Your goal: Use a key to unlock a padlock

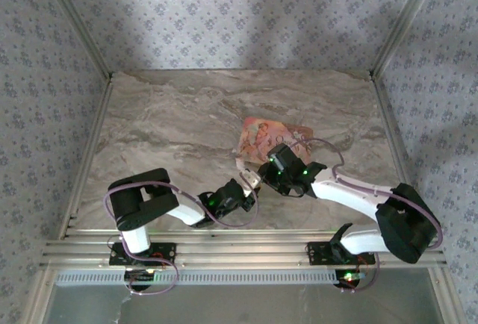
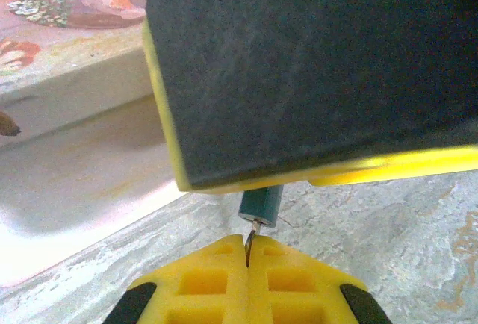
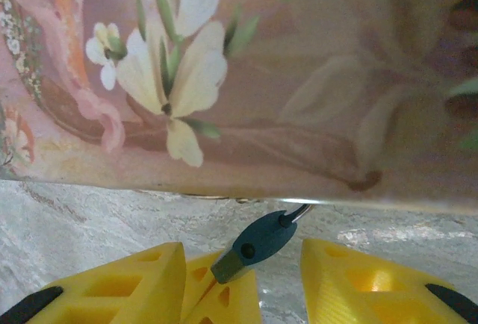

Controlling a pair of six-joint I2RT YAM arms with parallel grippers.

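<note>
Find the blue padlock (image 3: 252, 242) hooked at the floral box's (image 3: 299, 78) edge, untouched between the right gripper's (image 3: 240, 246) wide-apart fingers, long axis slanting keyhole-end toward the nearer left gripper (image 2: 248, 255), pinched shut on the key (image 2: 252, 236) at that end.

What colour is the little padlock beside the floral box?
The padlock is dark teal-blue, clearest in the right wrist view.

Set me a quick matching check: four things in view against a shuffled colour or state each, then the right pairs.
1 padlock
2 key
3 box
4 table

a pink floral print
b grey marble
c blue
d pinched between the left gripper fingers

Pairs: 1-c, 2-d, 3-a, 4-b
</note>
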